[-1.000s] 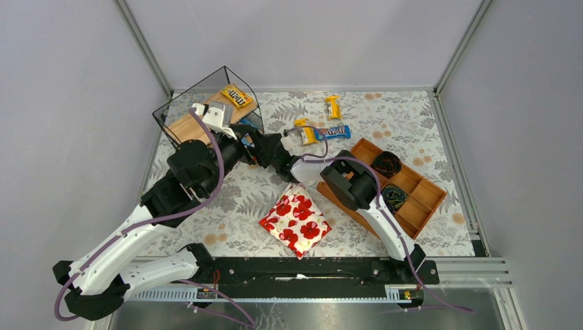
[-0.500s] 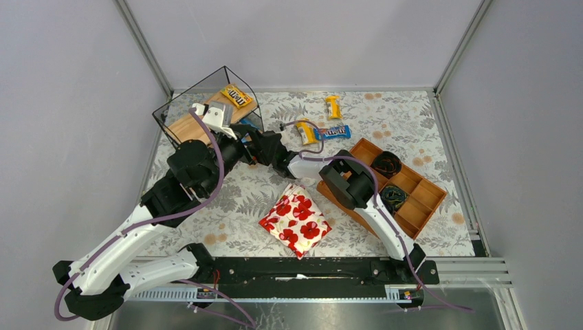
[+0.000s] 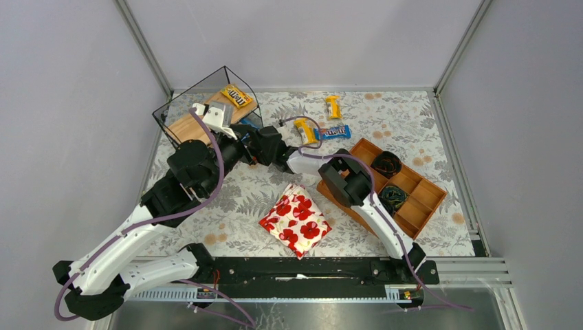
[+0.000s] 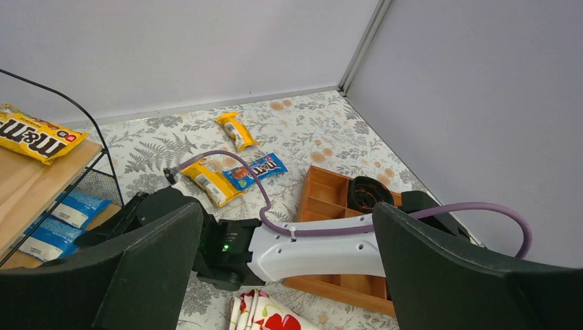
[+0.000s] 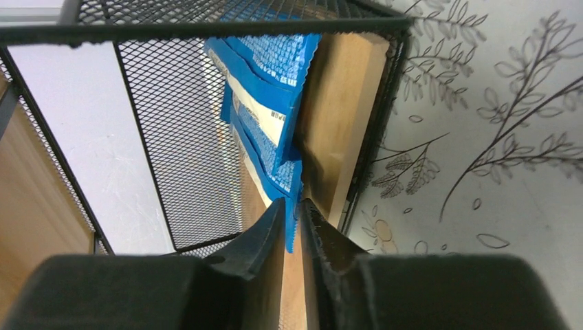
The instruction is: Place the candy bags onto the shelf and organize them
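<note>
The shelf [image 3: 185,124] stands at the far left, a black wire frame with wooden boards. A yellow candy bag [image 3: 236,95] lies on its top board. Blue candy bags [image 5: 265,103] rest on the lower board against the mesh. My right gripper [image 5: 293,205] reaches into that lower tier, slightly open at the serrated edge of a blue bag. My left gripper [image 4: 287,206] hovers wide open above the right wrist, holding nothing. Two yellow bags [image 3: 333,106] [image 3: 306,130] and one blue bag [image 3: 333,130] lie on the table.
A white pouch with red poppies [image 3: 295,220] lies in the middle near the front. A reddish wooden tray [image 3: 412,199] with compartments sits at the right, under the right arm's elbow. Both arms cross beside the shelf's right end.
The right arm has pushed a little further left toward the shelf. The left arm has stayed where it was, still open.
</note>
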{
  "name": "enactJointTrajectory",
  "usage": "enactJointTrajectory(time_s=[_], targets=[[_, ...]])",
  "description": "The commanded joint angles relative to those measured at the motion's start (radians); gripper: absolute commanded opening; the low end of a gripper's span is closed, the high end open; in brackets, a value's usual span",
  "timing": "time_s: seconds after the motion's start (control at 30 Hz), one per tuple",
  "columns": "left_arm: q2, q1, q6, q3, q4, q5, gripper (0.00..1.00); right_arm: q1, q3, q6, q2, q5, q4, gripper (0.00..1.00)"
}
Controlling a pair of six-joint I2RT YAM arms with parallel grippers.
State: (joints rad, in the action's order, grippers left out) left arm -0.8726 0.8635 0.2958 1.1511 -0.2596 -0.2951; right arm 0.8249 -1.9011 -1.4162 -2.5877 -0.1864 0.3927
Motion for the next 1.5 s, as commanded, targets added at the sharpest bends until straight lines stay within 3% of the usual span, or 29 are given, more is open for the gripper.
enactJointTrajectory(time_s=[0.0,0.2,0.43,0.57,0.73,0.83,0.93,1.07,1.27,1.4,1.47], targets=[[-0.007,0.002,0.003,-0.005,0.053,0.002,0.99,-0.018,0.027,0.06,0.061,0.034,0.008,0.26],[-0.019,0.002,0.003,-0.006,0.054,0.006,0.99,-0.024,0.239,0.193,0.248,0.115,0.043,0.45],[-0.043,0.003,-0.006,-0.01,0.054,-0.011,0.99,-0.05,0.578,0.584,0.569,0.18,0.001,0.67],[-0.073,0.003,-0.02,-0.013,0.056,-0.029,0.99,-0.068,0.727,0.788,0.738,0.062,-0.128,0.8],[-0.11,0.002,-0.041,-0.021,0.06,-0.069,0.99,-0.104,0.719,0.981,0.798,-0.071,-0.329,0.86],[-0.136,0.002,-0.056,-0.021,0.061,-0.096,0.99,-0.153,0.695,0.905,0.799,-0.083,-0.423,0.88],[-0.158,0.002,-0.069,-0.018,0.062,-0.129,0.99,-0.185,0.745,0.753,0.811,-0.031,-0.318,0.92],[-0.193,0.001,-0.042,0.033,0.024,-0.142,0.99,-0.194,0.716,0.521,0.774,-0.061,-0.313,0.94],[-0.228,0.002,0.017,0.169,-0.03,-0.049,0.99,-0.2,0.596,0.229,0.643,-0.091,-0.425,0.95],[-0.217,0.001,0.062,0.204,-0.021,0.017,0.99,-0.209,0.644,0.089,0.632,-0.168,-0.403,0.97],[-0.202,0.001,0.061,0.194,-0.005,0.026,0.99,-0.222,0.701,0.037,0.638,-0.184,-0.294,0.97]])
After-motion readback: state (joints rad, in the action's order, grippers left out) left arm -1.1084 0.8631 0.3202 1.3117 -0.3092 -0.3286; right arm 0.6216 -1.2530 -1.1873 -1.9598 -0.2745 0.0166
